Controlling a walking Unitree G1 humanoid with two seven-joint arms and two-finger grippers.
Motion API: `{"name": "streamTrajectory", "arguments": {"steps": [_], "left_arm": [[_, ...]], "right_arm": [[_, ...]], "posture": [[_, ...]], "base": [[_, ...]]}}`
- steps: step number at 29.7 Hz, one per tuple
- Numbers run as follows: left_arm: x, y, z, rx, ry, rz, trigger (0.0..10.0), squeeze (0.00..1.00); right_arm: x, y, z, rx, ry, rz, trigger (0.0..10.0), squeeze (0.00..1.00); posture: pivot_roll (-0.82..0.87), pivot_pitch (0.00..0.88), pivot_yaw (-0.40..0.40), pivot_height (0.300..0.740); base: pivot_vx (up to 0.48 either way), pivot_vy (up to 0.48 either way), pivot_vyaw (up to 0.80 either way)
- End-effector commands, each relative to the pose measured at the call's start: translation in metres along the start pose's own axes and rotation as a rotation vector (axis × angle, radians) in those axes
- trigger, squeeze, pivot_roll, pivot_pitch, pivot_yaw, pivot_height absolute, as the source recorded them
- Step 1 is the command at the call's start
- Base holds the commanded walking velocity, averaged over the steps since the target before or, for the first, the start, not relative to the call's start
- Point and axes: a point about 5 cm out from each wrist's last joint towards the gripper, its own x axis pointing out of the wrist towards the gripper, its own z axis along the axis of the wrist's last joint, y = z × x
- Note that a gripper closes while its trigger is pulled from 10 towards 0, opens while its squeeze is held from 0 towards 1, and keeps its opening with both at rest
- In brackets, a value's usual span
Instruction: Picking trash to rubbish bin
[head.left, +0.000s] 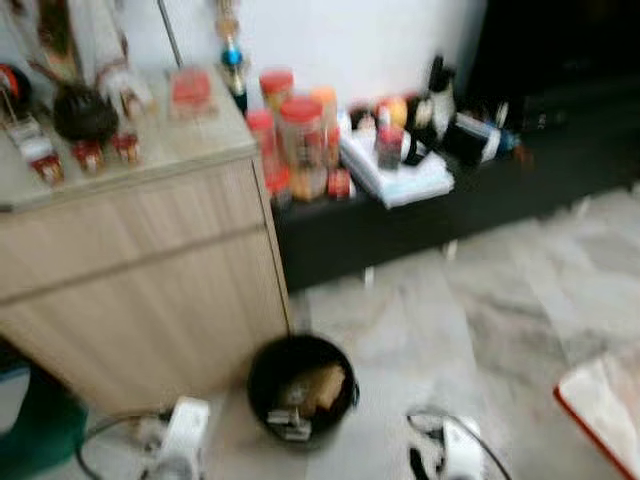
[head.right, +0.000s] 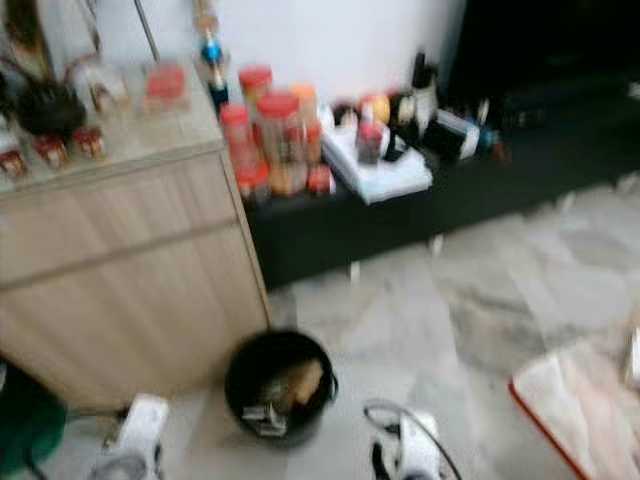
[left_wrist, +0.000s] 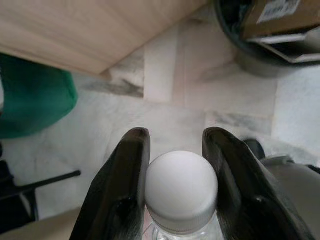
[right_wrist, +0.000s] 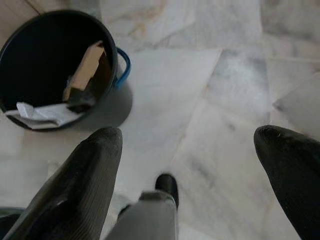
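The left gripper (left_wrist: 172, 200) has its two black fingers (left_wrist: 122, 190) pinching a clear plastic bottle (left_wrist: 181, 192) just under its white cap, one finger on each side of the neck. Gripping there, below the wider cap, probably keeps the bottle from slipping down while it is carried. Beyond the fingers lies pale marble floor (left_wrist: 165, 115), then the edge of the black rubbish bin (left_wrist: 250, 50), with a cardboard box visible inside it. The bottle is therefore held in the air near the bin but not yet over its opening, so the drop is still to come.

The right gripper (right_wrist: 192, 175) carries nothing. Its fingers (right_wrist: 85, 180) are spread wide above bare floor, with the bin off to one side; it seems to be kept out of the way while the other arm does the work.

From the head camera, which is blurred, the bin (head.left: 302, 385) stands on the floor against the corner of a light wooden cabinet (head.left: 140, 280). It already holds a brown carton and some crumpled white scraps. The cabinet's top surface (head.left: 150, 150) carries small jars and ornaments. Beside it a low black bench (head.left: 400, 215) holds red-lidded jars (head.left: 300, 145), bottles and a folded white cloth (head.left: 400, 175). A green object (left_wrist: 35, 95) sits on the floor by the cabinet's other end.
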Motion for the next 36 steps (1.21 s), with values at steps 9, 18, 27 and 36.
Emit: {"name": "streamTrajectory", "arguments": {"steps": [9,18,27,36], "left_arm": [[0.0,0.013,-0.005,0.004,0.023,0.036,10.0,0.0],[0.001,0.013,-0.002,-0.001,0.015,0.036,10.0,0.0],[0.003,0.012,0.013,0.003,-0.029,0.026,10.0,0.0],[0.003,-0.003,0.057,0.04,-0.188,-0.074,10.0,0.0]], "right_arm": [[0.001,0.011,0.001,0.004,-0.006,0.028,10.0,0.0],[0.001,0.011,0.001,0.008,-0.005,0.028,10.0,0.0],[0.001,0.011,0.001,0.01,-0.006,0.029,10.0,0.0],[0.001,0.01,0.001,0.01,-0.006,0.029,10.0,0.0]], "posture": [[-0.09,0.056,0.023,0.74],[-0.09,0.056,0.022,0.74],[-0.09,0.056,0.022,0.74],[-0.09,0.061,0.016,0.74]], "base": [[0.332,0.0,0.0],[0.331,0.0,0.0],[0.33,0.0,0.0],[0.176,0.0,0.0]]}}
